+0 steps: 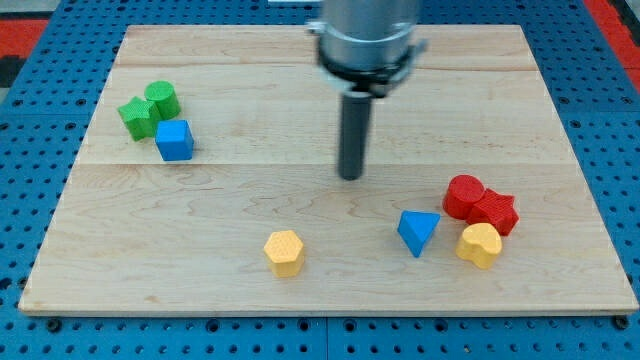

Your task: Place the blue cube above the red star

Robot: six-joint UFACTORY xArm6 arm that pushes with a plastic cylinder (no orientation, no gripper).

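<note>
The blue cube [174,140] sits at the view's left, touching a green star [137,118] above-left of it. The red star [495,212] lies at the view's right, touching a red cylinder [464,195] on its left and a yellow heart [479,245] below it. My tip [351,176] is near the board's middle, well right of the blue cube and left of the red star, touching no block.
A green cylinder [162,98] sits beside the green star. A blue triangle [417,232] lies left of the yellow heart. A yellow hexagon [285,252] lies near the view's bottom. The wooden board [250,60] rests on a blue pegboard.
</note>
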